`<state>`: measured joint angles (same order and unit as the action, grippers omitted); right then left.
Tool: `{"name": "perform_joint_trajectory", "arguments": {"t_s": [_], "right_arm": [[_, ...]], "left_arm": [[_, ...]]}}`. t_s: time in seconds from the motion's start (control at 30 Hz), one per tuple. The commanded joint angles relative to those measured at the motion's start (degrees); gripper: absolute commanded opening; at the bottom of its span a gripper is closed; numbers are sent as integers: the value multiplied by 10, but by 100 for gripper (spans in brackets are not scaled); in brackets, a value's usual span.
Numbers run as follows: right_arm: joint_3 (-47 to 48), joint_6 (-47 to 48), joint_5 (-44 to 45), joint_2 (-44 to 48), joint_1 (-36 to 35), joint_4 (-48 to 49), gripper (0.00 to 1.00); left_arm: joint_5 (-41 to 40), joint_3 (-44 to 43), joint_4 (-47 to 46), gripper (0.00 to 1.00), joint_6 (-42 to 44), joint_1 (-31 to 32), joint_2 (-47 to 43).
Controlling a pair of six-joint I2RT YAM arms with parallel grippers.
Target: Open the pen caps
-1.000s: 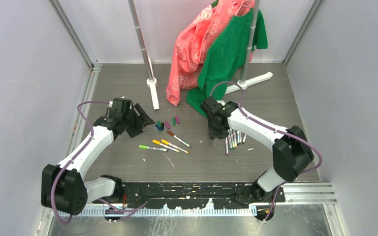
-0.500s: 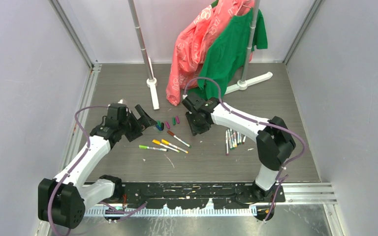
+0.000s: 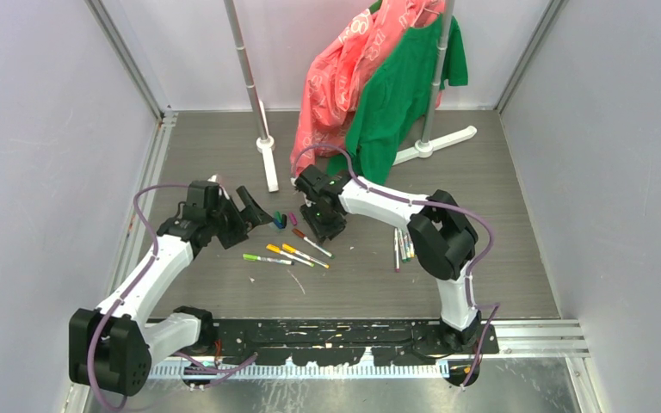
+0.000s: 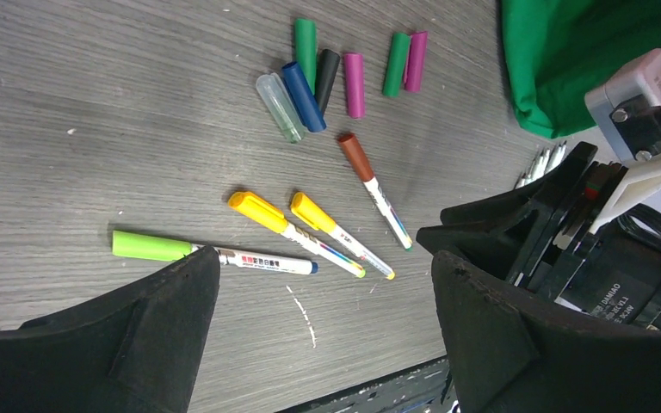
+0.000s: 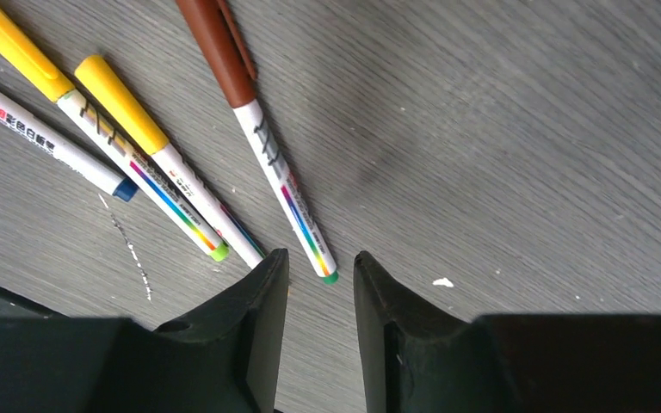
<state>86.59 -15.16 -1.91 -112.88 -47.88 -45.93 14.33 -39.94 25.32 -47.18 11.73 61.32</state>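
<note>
Overhead and wrist views show two robot arms on a grey wood-grain bench (image 3: 499, 198). At the left, the left hand (image 4: 327, 262) hangs low over the bench, its fingers spread wide and holding nothing.

Four capped pens lie just in front of it, fanned out on the bench:
- a green-capped pen (image 4: 151, 246)
- two yellow-capped pens (image 4: 258, 209)
- a brown-capped pen (image 4: 357, 157)

Just beyond them sits a cluster of loose pen caps (image 4: 303, 84): clear, blue, green, black and magenta, then a green and a magenta one lying side by side.

The right hand (image 5: 317, 262) points down over the brown-capped pen. Its fingers are a little apart and grip nothing, and the pen's green end lies at the mouth of the gap.

Further right, a bundle of pens (image 3: 404, 245) lies on the bench. At the back, a pink garment (image 3: 331, 86) and a green garment (image 3: 396, 95) hang on a grey rack (image 3: 245, 60).
</note>
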Motion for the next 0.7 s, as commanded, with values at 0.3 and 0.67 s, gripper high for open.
{"name": "perform_joint_trajectory", "arguments": {"t_s": [0.3,0.67], "right_arm": [[30,31,-16,-30,-13,7,42],[28,54,-14,-49,-13,-8,43]], "left_arm": [[-10,-17,23,95,15,-8,8],[-18,-5,27,96,7,-9,-9]]}}
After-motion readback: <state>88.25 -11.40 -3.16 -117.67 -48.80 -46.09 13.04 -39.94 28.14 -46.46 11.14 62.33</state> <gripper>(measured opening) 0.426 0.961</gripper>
